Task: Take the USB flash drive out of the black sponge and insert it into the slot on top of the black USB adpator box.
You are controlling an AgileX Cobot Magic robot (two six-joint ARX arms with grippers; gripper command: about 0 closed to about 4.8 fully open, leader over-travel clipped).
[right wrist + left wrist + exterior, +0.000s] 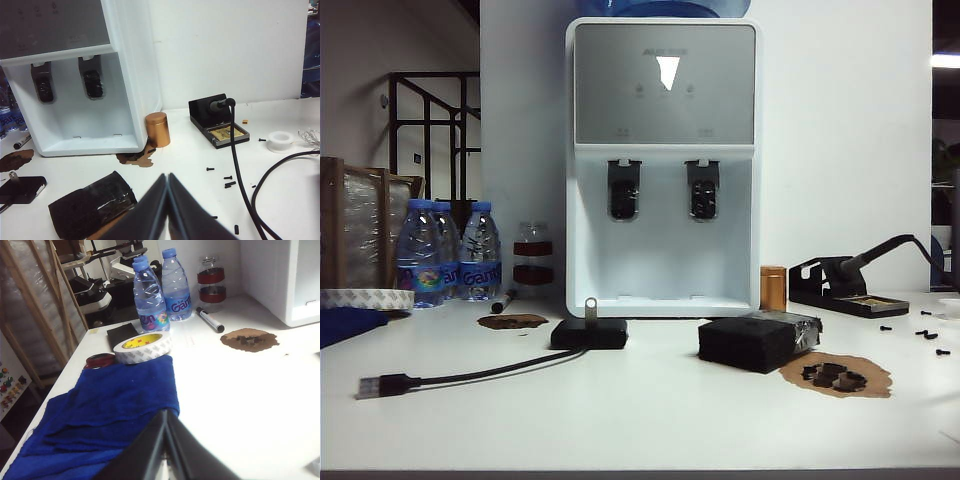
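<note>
1. Fingers of the left gripper meet in a point with no gap; we see them clenched on nothing, above the near edge of a blue cloth. This wrist view shows what lies past them: a tape roll, then water bottles and a marker.
2. The right gripper is likewise pressed shut and empty. Just ahead and to one side lies the black sponge, its taped part glossy; farther off we find the black USB adpator box, then a copper canister and a soldering stand.
3. Neither gripper appears in the exterior view. There we see the USB flash drive standing upright on the adaptor box, its loop end up, well apart from the sponge; the slot itself is hidden beneath it.
</note>
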